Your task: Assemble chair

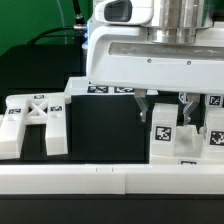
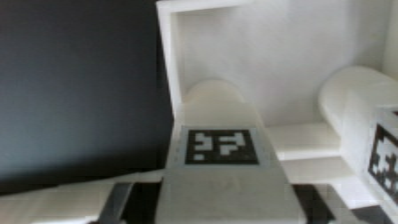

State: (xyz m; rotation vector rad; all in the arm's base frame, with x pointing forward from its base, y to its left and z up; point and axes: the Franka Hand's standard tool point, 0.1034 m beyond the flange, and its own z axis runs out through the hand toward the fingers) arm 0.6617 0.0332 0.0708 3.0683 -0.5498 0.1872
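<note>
My gripper looks clamped on a tagged chair block, well off to the exterior view's right of the X-braced frame. Nothing looks joined to me, so most of the assembly's left.

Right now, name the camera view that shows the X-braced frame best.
The exterior view: the X-braced frame lies unobstructed at that view's left, its crossed bars and tags plain. The wrist view shows none of it, only a tagged white part close up.
</note>
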